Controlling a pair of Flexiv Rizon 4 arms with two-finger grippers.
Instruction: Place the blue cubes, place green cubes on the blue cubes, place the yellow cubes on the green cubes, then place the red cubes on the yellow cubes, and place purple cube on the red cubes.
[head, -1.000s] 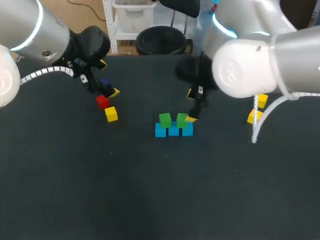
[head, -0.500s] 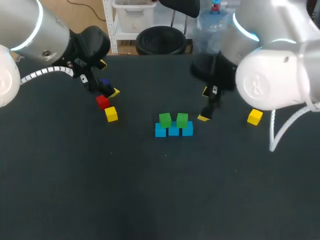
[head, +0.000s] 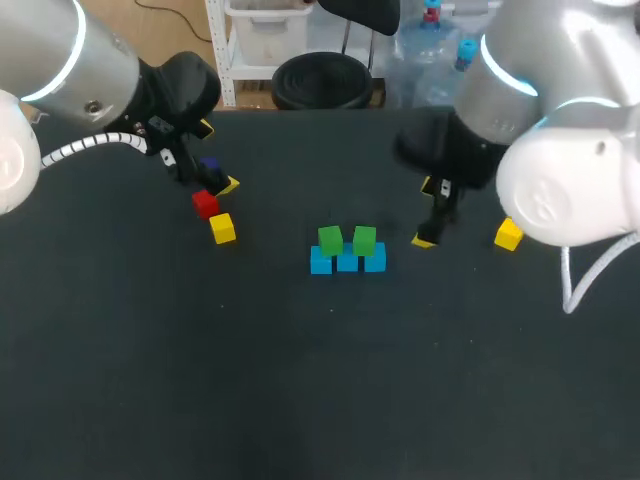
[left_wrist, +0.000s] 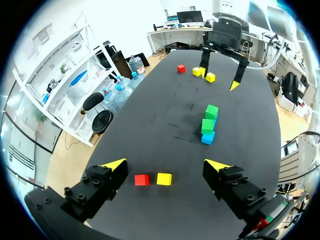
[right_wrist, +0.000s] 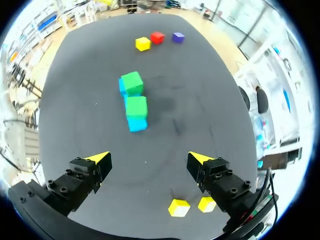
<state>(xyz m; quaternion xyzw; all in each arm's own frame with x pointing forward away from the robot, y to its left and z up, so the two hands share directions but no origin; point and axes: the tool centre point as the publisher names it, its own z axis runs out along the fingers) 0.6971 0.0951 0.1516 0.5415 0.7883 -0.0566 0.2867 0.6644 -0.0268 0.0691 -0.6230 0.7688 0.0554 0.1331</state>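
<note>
Green layer done on the blue row; right arm has backed off toward the yellows

Blue cubes sit in a slightly spaced row mid-table; two green cubes rest on top, apart from each other; right gripper, a second ago at the right-hand green, has swung away to the right, fingers spread and empty; so that green reads as released and staying put; two yellow cubes lie just beside it, likely next pick; left gripper unmoved, fingers apart, holding nothing, above red cube and another yellow cube; purple cube near them; yellow, red, purple layers not yet started.
</note>
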